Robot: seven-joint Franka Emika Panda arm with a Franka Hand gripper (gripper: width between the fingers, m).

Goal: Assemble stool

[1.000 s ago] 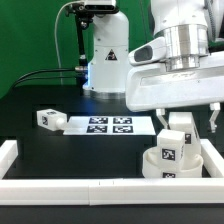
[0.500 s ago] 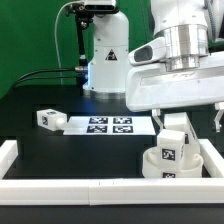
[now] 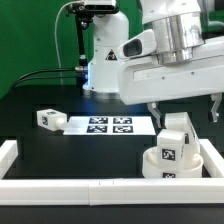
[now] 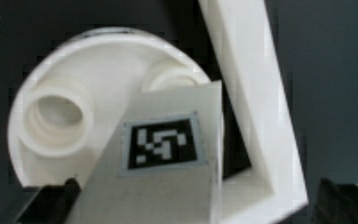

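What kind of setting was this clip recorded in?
Probably a robotics lab bench: a black table fenced by white border rails, a fixed marker board lying on it, and a green backdrop behind.

You've got the seat [image 3: 186, 165]: white round disc w/ a b&w tag on its rim, lying flat on the desk [image 3: 70, 150] at the exterior view's lower right. Two legs [image 3: 176, 138], short white blocks w/ tags, stand on it approx. upright. The wrist view shows a round socket [image 4: 60, 112] in the seat beside one leg. A 3rd leg [image 3: 47, 118] lies well apart, twd the exterior view's left.
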